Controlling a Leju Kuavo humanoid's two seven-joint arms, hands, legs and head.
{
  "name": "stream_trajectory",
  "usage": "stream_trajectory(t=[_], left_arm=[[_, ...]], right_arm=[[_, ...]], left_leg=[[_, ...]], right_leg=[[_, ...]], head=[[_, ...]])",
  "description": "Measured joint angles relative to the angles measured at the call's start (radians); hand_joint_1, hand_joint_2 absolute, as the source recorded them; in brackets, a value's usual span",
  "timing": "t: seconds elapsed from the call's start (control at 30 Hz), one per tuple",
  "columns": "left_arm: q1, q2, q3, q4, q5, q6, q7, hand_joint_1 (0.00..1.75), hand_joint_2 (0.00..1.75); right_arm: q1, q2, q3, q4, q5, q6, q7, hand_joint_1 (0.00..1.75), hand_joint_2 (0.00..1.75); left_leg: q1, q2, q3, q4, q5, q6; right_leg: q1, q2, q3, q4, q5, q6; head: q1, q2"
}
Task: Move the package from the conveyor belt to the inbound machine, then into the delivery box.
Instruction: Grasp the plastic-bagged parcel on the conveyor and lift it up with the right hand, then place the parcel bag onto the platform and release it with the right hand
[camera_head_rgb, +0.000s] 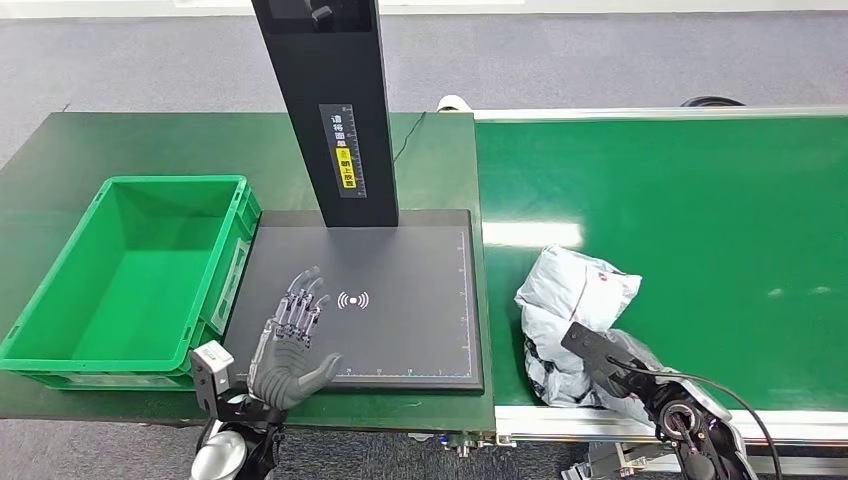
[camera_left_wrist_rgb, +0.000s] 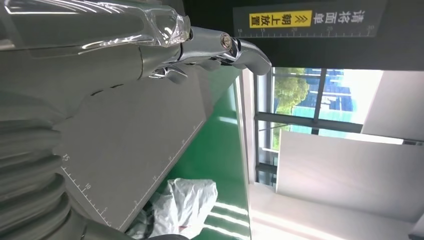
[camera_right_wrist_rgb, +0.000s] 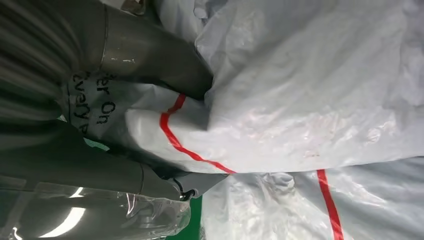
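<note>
At far left on the dark green tabletop (camera_head_rgb: 60, 150) sits the empty green delivery box (camera_head_rgb: 125, 285), its open top ready to receive. Just beside it lies the inbound machine (camera_head_rgb: 400, 330), a flat black scanning pad with a tall black post (camera_head_rgb: 330, 100) rising from its back edge. My left hand (camera_head_rgb: 292, 345) hovers over the pad's near corner, fingers (camera_head_rgb: 300, 300) apart and holding nothing, I judge so it can take over later. Further right, on the green conveyor belt (camera_head_rgb: 700, 200), the package (camera_head_rgb: 575, 290), a crumpled white plastic mailer with red lines, lies near the belt's front edge. My right hand (camera_right_wrist_rgb: 125, 115) has thumb and fingers clamped on the bag's folds, apparently for lifting it toward the pad.
</note>
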Motion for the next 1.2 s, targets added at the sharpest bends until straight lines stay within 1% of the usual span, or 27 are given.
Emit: stream_trajectory(t=[0.1, 0.2, 0.27, 0.37, 0.47, 0.6, 0.97, 1.03, 1.2], left_arm=[[0.021, 0.002, 0.006, -0.01, 0.006, 0.007, -0.005, 0.0, 1.75], [0.045, 0.002, 0.012, -0.026, 0.004, 0.01, -0.013, 0.0, 1.75], [0.054, 0.002, 0.014, -0.034, 0.0, 0.01, -0.02, 0.0, 1.75], [0.058, 0.001, 0.015, -0.039, -0.004, 0.01, -0.026, 0.0, 1.75], [0.058, 0.0, 0.016, -0.039, -0.01, 0.011, -0.035, 0.0, 1.75], [0.058, -0.001, 0.016, -0.039, -0.013, 0.011, -0.039, 0.0, 1.75], [0.058, -0.001, 0.021, -0.039, -0.014, 0.011, -0.04, 0.0, 1.75], [0.058, -0.003, 0.023, -0.039, -0.014, 0.012, -0.046, 0.0, 1.75], [0.053, -0.009, 0.026, -0.034, -0.022, 0.012, -0.071, 0.0, 1.75]], right_arm=[[-0.004, 0.013, -0.004, -0.032, -0.034, -0.092, -0.015, 1.75, 1.75], [-0.005, 0.038, -0.037, -0.089, -0.122, -0.177, -0.042, 1.75, 1.75], [-0.003, 0.059, -0.066, -0.133, -0.188, -0.217, -0.066, 1.75, 1.75], [0.003, 0.085, -0.1, -0.196, -0.244, -0.261, -0.104, 1.75, 1.75], [0.011, 0.104, -0.119, -0.245, -0.265, -0.284, -0.13, 1.75, 1.75], [0.019, 0.12, -0.133, -0.283, -0.27, -0.29, -0.136, 1.75, 1.75], [0.03, 0.136, -0.147, -0.311, -0.27, -0.296, -0.141, 1.75, 1.75], [0.031, 0.139, -0.147, -0.315, -0.263, -0.325, -0.162, 1.75, 1.75], [0.032, 0.155, -0.147, -0.356, -0.227, -0.437, -0.255, 1.75, 1.75]], left_leg=[[0.0, 0.0, 0.0, 0.0, 0.0, 0.0], [0.0, 0.0, -0.001, 0.0, 0.0, 0.0], [0.0, 0.0, -0.001, 0.0, 0.0, 0.0], [0.0, 0.0, -0.001, 0.0, 0.0, 0.0], [0.0, 0.0, -0.001, 0.0, 0.0, 0.0], [0.0, 0.0, -0.001, 0.0, 0.0, 0.0], [0.0, 0.0, -0.001, 0.0, 0.0, 0.0], [0.0, 0.0, -0.002, 0.0, 0.0, 0.0], [0.0, 0.0, -0.002, 0.0, 0.0, 0.0]], right_leg=[[0.0, 0.0, -0.001, 0.0, 0.0, 0.0], [0.0, 0.0, -0.002, 0.0, 0.0, 0.0], [0.0, 0.0, -0.002, 0.0, 0.0, 0.0], [0.0, 0.0, -0.003, 0.0, 0.0, 0.0], [0.0, 0.0, -0.003, 0.0, 0.0, 0.0], [0.0, 0.0, -0.003, 0.0, 0.0, 0.0], [0.0, 0.0, -0.003, 0.0, 0.0, 0.0], [0.0, 0.0, -0.003, 0.0, 0.0, 0.0], [0.0, 0.0, -0.003, 0.0, 0.0, 0.0]], head=[[0.0, 0.0], [0.0, 0.0], [0.0, 0.0], [0.0, 0.0], [0.0, 0.0], [0.0, 0.0], [0.0, 0.0], [0.0, 0.0], [0.0, 0.0]])
